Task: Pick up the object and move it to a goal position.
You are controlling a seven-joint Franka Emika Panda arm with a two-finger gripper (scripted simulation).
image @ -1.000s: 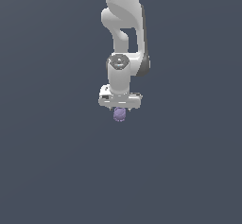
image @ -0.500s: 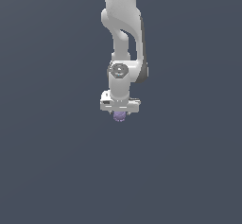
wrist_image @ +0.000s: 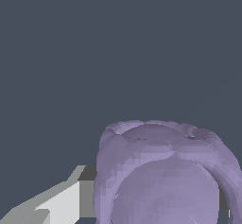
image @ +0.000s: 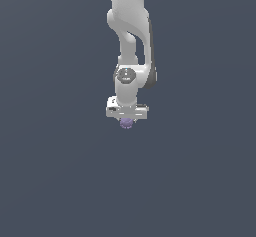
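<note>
Jaws clenched on the object (image: 126, 123), which pokes out just below the gripper (image: 127, 120); my wrist view shows the purple lump (wrist_image: 163, 176) pressed against one finger (wrist_image: 61, 202). I judge it gripped but not yet lifted; carrying to the goal, unmarked here, remains.

You are looking at one white arm (image: 131, 41) hanging down the middle of the exterior view, and it is carrying one gripper (image: 127, 120) at its lower end. You are seeing one light-purple object (image: 126, 123) in total, showing just under the gripper; the wrist view is giving you that same single object (wrist_image: 163, 176) up close. Of the gripper's fingers (wrist_image: 56, 202), you are seeing only one clearly in the wrist view
</note>
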